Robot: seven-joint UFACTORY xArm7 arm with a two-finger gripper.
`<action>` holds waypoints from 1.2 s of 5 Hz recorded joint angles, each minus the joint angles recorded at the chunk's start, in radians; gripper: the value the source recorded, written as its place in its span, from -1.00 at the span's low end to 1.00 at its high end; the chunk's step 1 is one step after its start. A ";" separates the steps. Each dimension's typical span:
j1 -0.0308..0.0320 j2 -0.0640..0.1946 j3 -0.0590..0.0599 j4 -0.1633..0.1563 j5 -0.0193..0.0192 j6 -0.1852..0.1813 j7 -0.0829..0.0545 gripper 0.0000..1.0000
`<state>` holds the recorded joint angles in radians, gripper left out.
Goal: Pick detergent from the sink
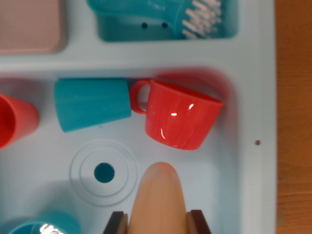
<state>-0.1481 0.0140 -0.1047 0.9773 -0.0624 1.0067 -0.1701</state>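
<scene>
The detergent (158,195) is a peach-orange bottle with a rounded top, rising from the bottom edge of the wrist view. My gripper (158,223) is shut on it, with one dark finger (117,223) against its left side and the other finger (198,222) against its right. The bottle's lower part is out of frame. It stands over the floor of the light blue sink (229,185), just right of the round drain (104,172).
A red cup (180,119) with a handle lies on its side in the sink, beside a teal cup (92,103). Another red cup (14,119) is at the left edge and a teal cup (39,225) at bottom left. A teal brush (161,14) lies in the upper compartment. A wooden surface (295,117) runs along the right.
</scene>
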 joint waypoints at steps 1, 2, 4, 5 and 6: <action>0.0007 -0.013 0.000 0.032 -0.0002 0.045 -0.001 1.00; 0.0007 -0.013 0.000 0.032 -0.0002 0.045 -0.001 1.00; 0.0013 -0.027 0.001 0.066 -0.0003 0.092 -0.003 1.00; 0.0020 -0.040 0.001 0.099 -0.0005 0.140 -0.004 1.00; 0.0020 -0.040 0.001 0.099 -0.0005 0.140 -0.004 1.00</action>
<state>-0.1460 -0.0263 -0.1033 1.0766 -0.0628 1.1462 -0.1740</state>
